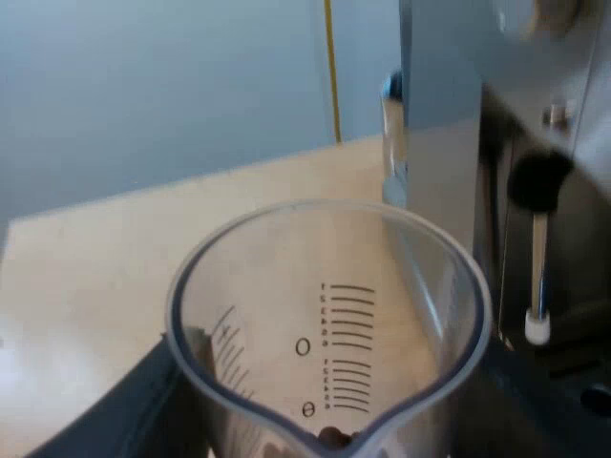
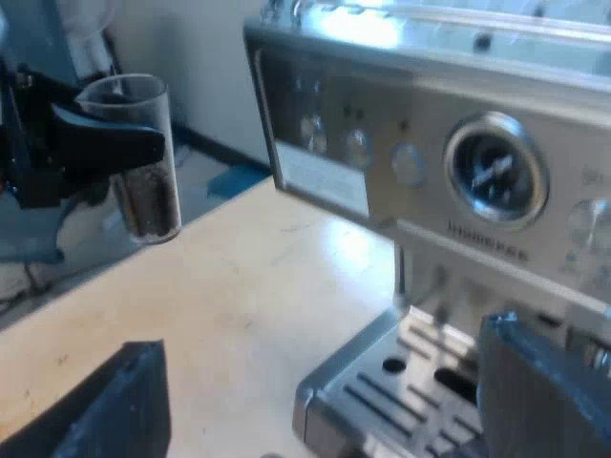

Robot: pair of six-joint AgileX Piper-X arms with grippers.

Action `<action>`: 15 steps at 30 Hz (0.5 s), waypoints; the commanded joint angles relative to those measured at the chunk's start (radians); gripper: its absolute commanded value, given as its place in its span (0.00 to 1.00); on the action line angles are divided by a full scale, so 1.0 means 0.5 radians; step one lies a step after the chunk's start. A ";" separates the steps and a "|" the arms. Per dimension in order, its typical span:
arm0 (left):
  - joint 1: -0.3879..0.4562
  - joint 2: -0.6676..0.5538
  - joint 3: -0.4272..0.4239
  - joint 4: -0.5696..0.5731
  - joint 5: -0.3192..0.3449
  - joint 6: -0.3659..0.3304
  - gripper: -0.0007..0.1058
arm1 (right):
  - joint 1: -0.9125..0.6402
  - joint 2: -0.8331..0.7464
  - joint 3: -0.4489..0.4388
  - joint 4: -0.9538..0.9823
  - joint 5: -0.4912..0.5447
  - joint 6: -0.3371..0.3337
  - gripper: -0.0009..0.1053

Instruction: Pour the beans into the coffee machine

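A clear plastic measuring glass [image 2: 134,95] with printed black scale lines and a pouring lip is held upright near the steel espresso machine [image 2: 410,162], seemingly clear of the pale wooden tabletop [image 2: 239,286]. Dark coffee beans [image 2: 151,205] fill its lower part. My left gripper [image 1: 325,410] pinches the glass by its wall. My right gripper [image 2: 325,401] is spread wide before the machine's slotted drip tray [image 2: 382,391].

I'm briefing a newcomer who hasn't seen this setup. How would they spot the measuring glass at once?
Find the espresso machine with the round gauge on its front. Beside it, held in the air by the left gripper, is the measuring glass. It is the one clear, spouted vessel, with dark beans in its bottom.
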 commanded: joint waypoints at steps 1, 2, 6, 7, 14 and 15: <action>-0.008 -0.026 -0.123 0.068 -0.013 0.006 0.38 | 0.003 -0.088 -0.067 -0.056 0.091 -0.017 0.65; -0.008 -0.026 -0.163 0.073 -0.013 0.006 0.38 | 0.003 -0.096 -0.067 -0.077 0.094 -0.017 0.65; -0.043 -0.026 -0.254 0.073 -0.013 0.045 0.38 | 0.003 -0.137 -0.067 -0.292 0.235 -0.035 0.65; -0.066 -0.026 -0.273 0.076 -0.013 0.075 0.38 | 0.003 -0.137 -0.067 -0.375 0.279 -0.048 0.65; -0.167 -0.026 -0.373 0.194 -0.074 0.113 0.38 | 0.003 -0.127 -0.067 -0.672 0.318 -0.142 0.65; -0.195 -0.026 -0.393 0.221 -0.078 0.166 0.38 | 0.003 -0.128 -0.067 -0.759 0.362 -0.159 0.65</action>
